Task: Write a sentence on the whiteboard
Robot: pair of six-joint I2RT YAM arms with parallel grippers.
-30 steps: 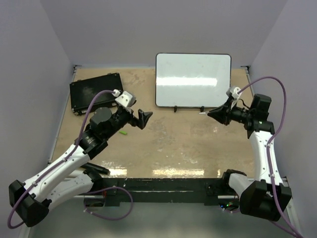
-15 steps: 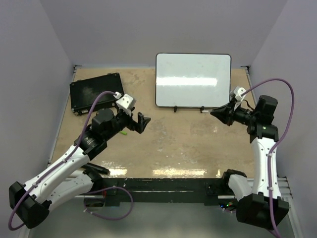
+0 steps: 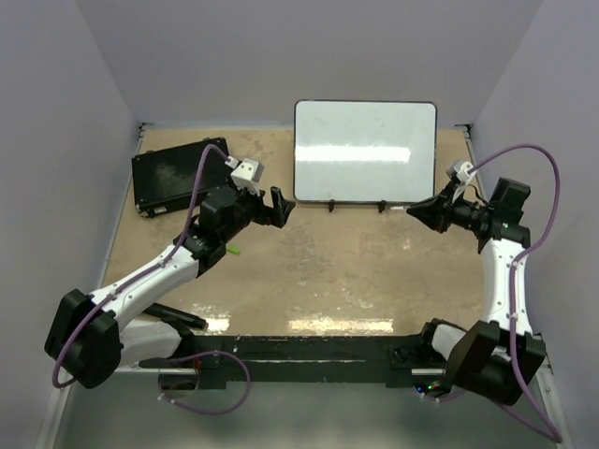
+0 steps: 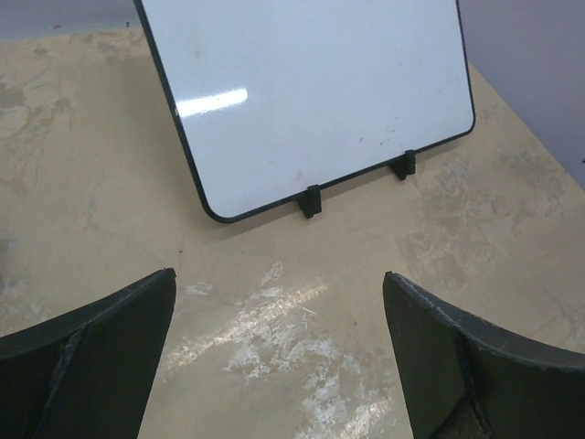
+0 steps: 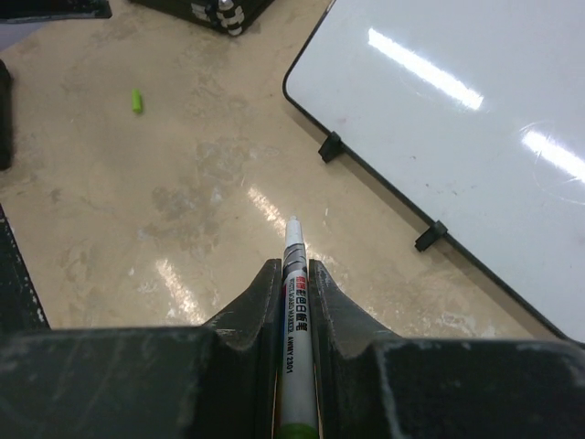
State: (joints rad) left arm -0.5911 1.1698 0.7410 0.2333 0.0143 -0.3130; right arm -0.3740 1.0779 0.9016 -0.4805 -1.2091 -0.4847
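Sensibly, my right gripper (image 5: 293, 267) clenches the slim white marker (image 5: 293, 240), likely light and slippery, near its tip; left gripper (image 4: 277, 277) gapes empty facing the glossy black-rimmed whiteboard (image 3: 365, 150) by the desk's far edge.

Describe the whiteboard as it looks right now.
The whiteboard is a glossy white rectangle with a thin black rim and rounded corners, at the far side of the table. Its face is blank, with only faint specks and light glare. Two small black clips sit on its near edge. Nothing but the table and the clips touches it.
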